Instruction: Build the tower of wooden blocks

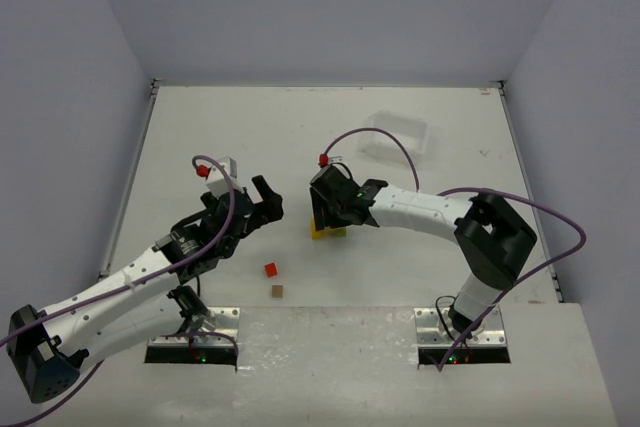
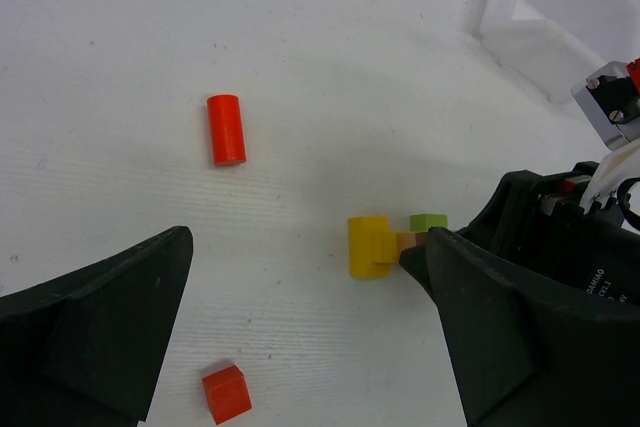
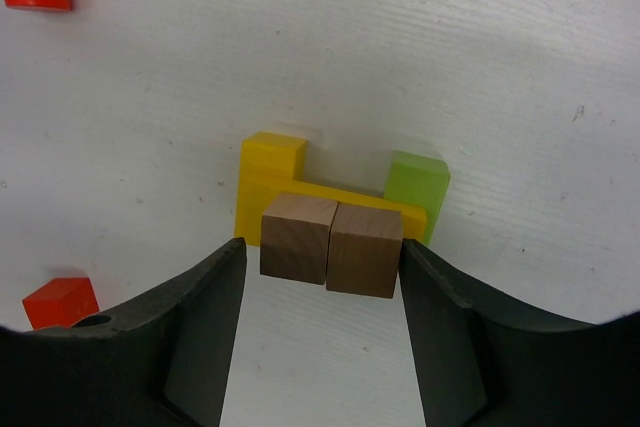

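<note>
- Wood block tower (image 1: 328, 230) sits right under the right gripper (image 1: 327, 209), well apart from the left gripper (image 1: 255, 205).
- Its base is a yellow wooden block (image 3: 270, 172) with a green wooden block (image 3: 418, 182) just beside it, both on the white table (image 1: 250, 127).
- Two plain brown wooden cubes (image 3: 332, 243) sit side by side, touching each other, over the yellow piece and squarely between the right gripper's fingers (image 3: 200, 327).
- One finger is flush against the brown pair, and the other shows a thin sliver of table beside it. I cannot tell whether the grip is firm.
- The left gripper's jaws stand wide apart with nothing between them.
- A red wooden cylinder (image 2: 226, 129) lies on its side ahead of the left gripper.
- A small red wooden cube (image 2: 226, 393) lies on the table, well below its fingers.
- A loose brown wooden cube (image 1: 277, 291) lies near the red one, back toward the arm bases.
- A clear plastic tray (image 1: 395, 134) lies well beyond the right gripper.
</note>
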You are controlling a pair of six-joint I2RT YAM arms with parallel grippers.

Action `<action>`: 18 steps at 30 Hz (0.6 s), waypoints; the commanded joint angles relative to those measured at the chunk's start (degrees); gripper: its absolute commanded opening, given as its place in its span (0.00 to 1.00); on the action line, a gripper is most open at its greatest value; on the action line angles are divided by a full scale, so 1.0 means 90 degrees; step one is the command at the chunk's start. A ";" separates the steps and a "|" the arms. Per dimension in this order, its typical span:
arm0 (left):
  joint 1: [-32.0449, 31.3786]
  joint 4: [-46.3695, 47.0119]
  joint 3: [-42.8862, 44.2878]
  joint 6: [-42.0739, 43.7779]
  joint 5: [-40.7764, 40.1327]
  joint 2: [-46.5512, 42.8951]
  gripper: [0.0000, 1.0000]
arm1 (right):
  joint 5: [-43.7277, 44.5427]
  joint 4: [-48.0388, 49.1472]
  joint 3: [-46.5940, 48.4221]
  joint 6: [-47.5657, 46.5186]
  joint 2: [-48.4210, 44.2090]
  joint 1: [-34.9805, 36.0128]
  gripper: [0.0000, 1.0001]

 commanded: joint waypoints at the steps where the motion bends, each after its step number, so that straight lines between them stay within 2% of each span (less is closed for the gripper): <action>1: -0.0032 0.0284 -0.0045 0.0046 0.0035 -0.0058 1.00 | 0.0168 0.0085 0.0129 0.0264 -0.0049 0.0056 0.62; 9: -0.0025 0.0293 -0.0054 0.0051 0.0069 -0.0080 1.00 | 0.0317 -0.0025 0.0149 0.0387 -0.0034 0.0056 0.63; 13: -0.0023 0.0303 -0.0046 0.0061 0.0103 -0.0014 1.00 | 0.0498 -0.0079 0.0158 0.0498 -0.0052 0.0056 0.68; 18: -0.0029 0.0323 -0.0035 0.0090 0.0164 0.0033 1.00 | 0.0731 -0.0010 0.0172 0.0491 -0.0001 0.0056 0.78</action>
